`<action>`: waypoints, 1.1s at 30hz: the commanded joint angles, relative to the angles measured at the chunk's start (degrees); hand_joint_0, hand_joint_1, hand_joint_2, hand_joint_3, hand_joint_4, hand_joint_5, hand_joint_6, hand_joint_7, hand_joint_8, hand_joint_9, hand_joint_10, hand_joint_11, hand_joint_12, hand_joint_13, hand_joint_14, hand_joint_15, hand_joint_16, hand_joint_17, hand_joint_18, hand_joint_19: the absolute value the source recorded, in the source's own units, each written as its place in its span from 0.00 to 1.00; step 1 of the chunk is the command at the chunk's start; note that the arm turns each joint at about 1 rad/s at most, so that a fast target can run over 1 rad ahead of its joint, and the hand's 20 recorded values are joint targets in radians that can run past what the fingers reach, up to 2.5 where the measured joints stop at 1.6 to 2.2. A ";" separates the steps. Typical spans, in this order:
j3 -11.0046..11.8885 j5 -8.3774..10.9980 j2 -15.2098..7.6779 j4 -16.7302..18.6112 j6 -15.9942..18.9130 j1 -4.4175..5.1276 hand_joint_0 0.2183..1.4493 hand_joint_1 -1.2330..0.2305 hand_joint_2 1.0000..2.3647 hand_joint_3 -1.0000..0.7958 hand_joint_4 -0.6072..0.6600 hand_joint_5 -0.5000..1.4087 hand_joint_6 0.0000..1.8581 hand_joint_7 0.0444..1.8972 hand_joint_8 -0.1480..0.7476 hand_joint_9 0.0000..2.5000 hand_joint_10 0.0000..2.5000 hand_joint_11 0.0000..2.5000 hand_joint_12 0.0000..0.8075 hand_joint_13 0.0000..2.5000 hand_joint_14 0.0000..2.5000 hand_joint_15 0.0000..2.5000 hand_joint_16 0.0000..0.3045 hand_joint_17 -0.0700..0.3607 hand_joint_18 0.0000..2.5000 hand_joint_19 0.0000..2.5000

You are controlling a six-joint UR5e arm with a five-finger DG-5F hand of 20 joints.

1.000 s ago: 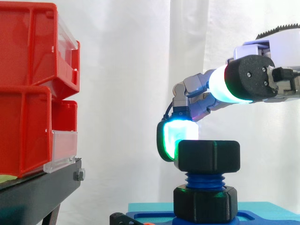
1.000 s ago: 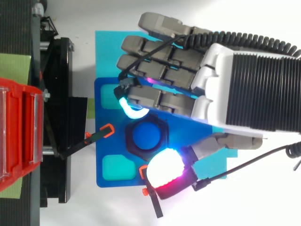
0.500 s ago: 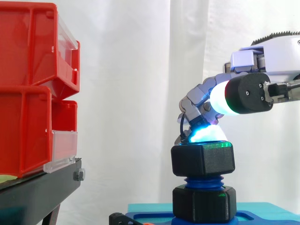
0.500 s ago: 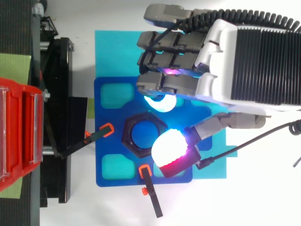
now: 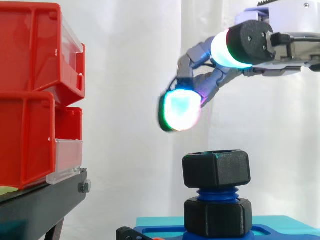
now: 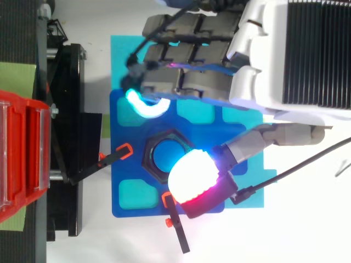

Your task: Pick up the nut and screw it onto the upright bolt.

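My hand hovers above the bolt, fingers loose, holding nothing. The black nut sits on the bolt's top, clear beneath my glowing fingertips.

Side view: the black hexagonal plastic nut sits atop the blue threaded upright bolt. A second black hexagonal nut lies beneath it, on the blue slotted base plate. The robot hand hangs at 12 o'clock, apart from the top nut. Stacked red plastic bins on a black stand lie at 9 o'clock.
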 commanded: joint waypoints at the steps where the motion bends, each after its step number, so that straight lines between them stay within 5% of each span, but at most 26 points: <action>1: 0.35 0.15 -0.09 -0.02 -0.17 0.29 0.24 0.74 0.00 0.28 0.64 0.20 0.27 0.37 0.43 0.31 0.00 0.00 0.33 0.25 0.00 0.00 0.10 0.31 0.11 0.00; 11: 0.35 1.90 -1.94 1.91 -0.43 2.57 0.23 0.77 0.00 0.28 0.61 0.18 0.27 0.30 0.41 0.26 0.00 0.00 0.35 0.19 0.00 0.00 0.11 0.34 0.06 0.00; 18: 0.35 1.99 -4.13 4.11 0.27 3.01 0.23 0.77 0.00 0.28 0.61 0.18 0.27 0.31 0.41 0.25 0.00 0.00 0.36 0.19 0.00 0.00 0.11 0.34 0.05 0.00; 33: -1.67 2.26 -4.22 3.84 0.36 4.16 0.23 0.77 0.00 0.28 0.64 0.20 0.27 0.41 0.43 0.25 0.00 0.00 0.37 0.18 0.00 0.00 0.11 0.34 0.05 0.00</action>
